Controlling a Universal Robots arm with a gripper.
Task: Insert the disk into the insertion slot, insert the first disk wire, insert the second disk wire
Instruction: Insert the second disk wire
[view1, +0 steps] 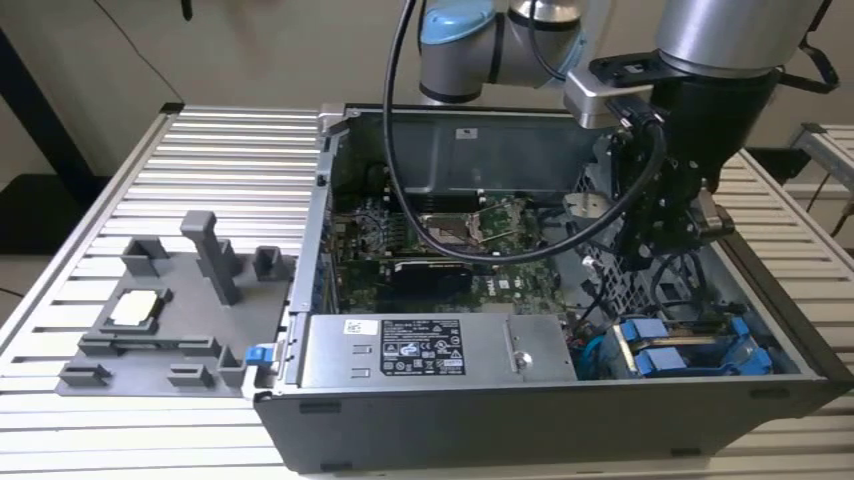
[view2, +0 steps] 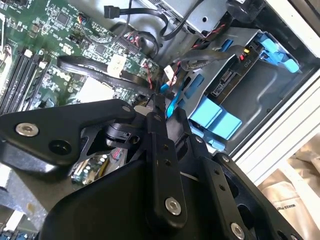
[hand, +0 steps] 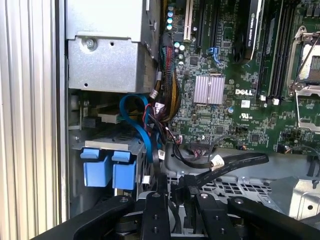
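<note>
Blue-framed disk (view1: 687, 352) sits in the slot (view1: 787, 362); the gripper (hand: 172, 192) hovers above it, nearly closed, pinching nothing I can make out.

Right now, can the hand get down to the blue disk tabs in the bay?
Probably yes. The hand hangs inside the open case, and the blue tabs lie uncovered; only the loose blue cable and black wires beside them might snag.

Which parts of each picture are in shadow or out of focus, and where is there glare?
Exterior view: even light, the computer case dark inside. Second wrist view: the gripper is close, black, soft in focus; the bright strip beyond the case edge is washed out. First wrist view: the motherboard is sharp, the silver heatsink shines.
</note>
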